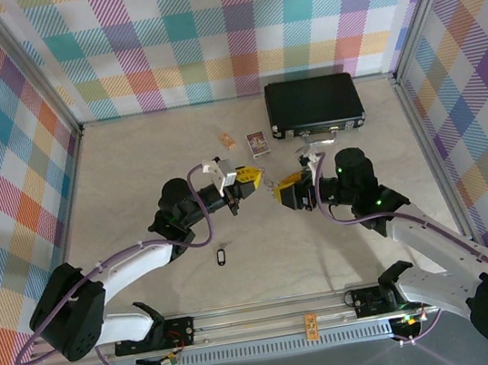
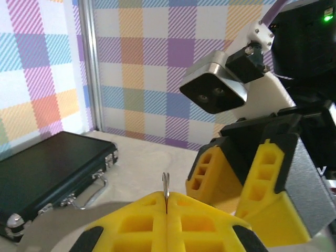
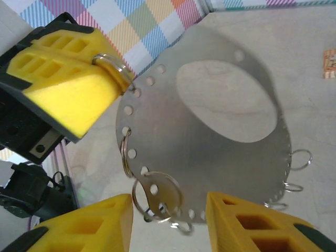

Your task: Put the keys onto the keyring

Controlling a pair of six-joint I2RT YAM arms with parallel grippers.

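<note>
My left gripper (image 2: 166, 203) is shut on a thin steel keyring (image 2: 166, 185) that stands up out of its yellow fingers (image 2: 131, 223). That keyring (image 3: 112, 64) is threaded through a hole in the edge of a round steel plate (image 3: 173, 131), which carries several more split rings. My right gripper (image 3: 169, 207) is open just under the plate, its fingers either side of a larger ring (image 3: 157, 197) without touching it. The two grippers face each other above the table's middle, left (image 1: 248, 180) and right (image 1: 284, 193). A small dark key tag (image 1: 222, 257) lies on the table in front of them.
A black case (image 1: 314, 105) lies shut at the back right, also seen as the black case (image 2: 47, 170) from the left wrist. Two small cards (image 1: 258, 143) lie near it. Checked walls close in the table (image 1: 133, 181) on three sides.
</note>
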